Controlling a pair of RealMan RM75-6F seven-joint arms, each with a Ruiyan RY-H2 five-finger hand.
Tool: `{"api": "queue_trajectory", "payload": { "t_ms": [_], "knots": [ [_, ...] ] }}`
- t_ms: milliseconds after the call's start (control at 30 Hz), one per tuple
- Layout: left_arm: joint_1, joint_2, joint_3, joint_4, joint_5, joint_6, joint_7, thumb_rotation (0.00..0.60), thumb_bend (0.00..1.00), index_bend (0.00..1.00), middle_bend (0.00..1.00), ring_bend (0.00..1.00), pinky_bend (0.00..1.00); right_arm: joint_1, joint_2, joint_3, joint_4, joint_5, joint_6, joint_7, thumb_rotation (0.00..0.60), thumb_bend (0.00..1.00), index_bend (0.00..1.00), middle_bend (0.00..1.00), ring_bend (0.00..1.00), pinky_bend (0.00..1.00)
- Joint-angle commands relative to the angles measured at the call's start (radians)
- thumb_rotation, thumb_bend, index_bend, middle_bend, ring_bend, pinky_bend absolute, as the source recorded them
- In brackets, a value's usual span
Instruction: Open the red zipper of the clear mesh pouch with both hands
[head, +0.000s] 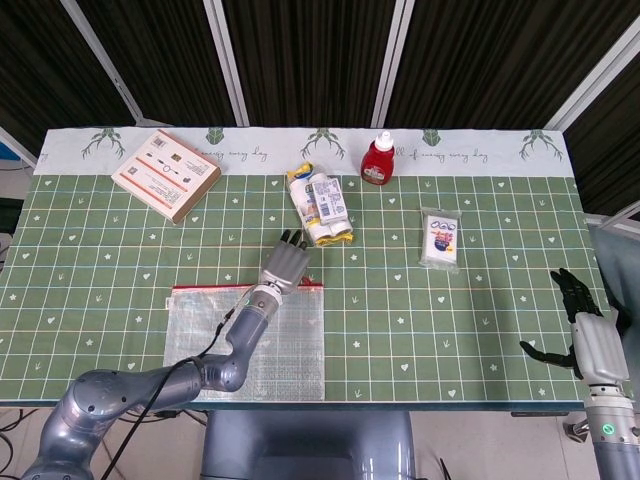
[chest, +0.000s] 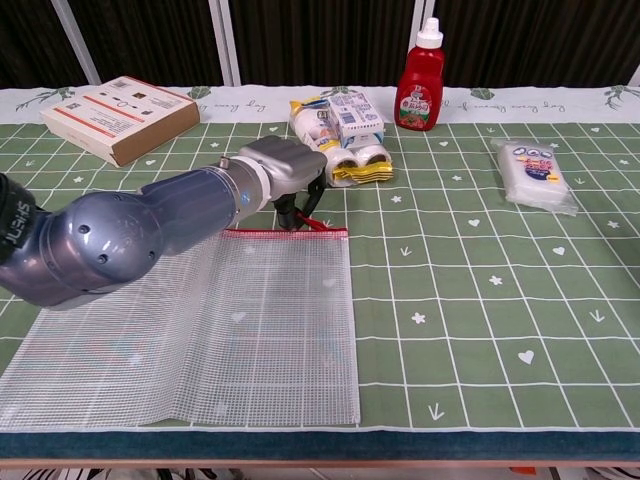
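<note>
The clear mesh pouch lies flat near the table's front left, its red zipper running along the far edge. The red pull tab sits at the zipper's right end. My left hand hangs over that end, with dark fingertips down at the zipper just left of the pull. Whether they pinch it is hidden. My right hand hovers off the table's right front corner with fingers apart, holding nothing; the chest view does not show it.
A yellow-and-white snack pack lies just beyond the left hand. A red bottle stands at the back, a cardboard box at the back left, and a white packet to the right.
</note>
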Motion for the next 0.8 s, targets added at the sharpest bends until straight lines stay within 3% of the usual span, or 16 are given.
{"api": "queue_trajectory", "payload": {
  "t_ms": [33,400,800],
  "knots": [
    [0.0,0.001,0.001,-0.001,0.002,0.0,-0.001,0.6,0.45,0.6,0.29,0.05,0.12,0.0,0.0,0.0,0.0,0.0,-0.001,0.001,0.6,0.19,0.0,0.0,0.0,0.21],
    [-0.008,0.042,-0.015,-0.058,0.035,0.032,-0.007,0.6,0.47,0.61,0.29,0.05,0.12,0.0,0.003,-0.002,-0.004,-0.006,-0.002,0.006,0.6,0.19,0.0,0.0,0.0,0.21],
    [-0.033,0.162,-0.062,-0.239,0.105,0.111,0.006,0.6,0.47,0.61,0.29,0.05,0.12,0.003,0.014,0.004,-0.02,-0.009,-0.001,0.015,0.6,0.19,0.0,0.0,0.0,0.21]
  ]
}}
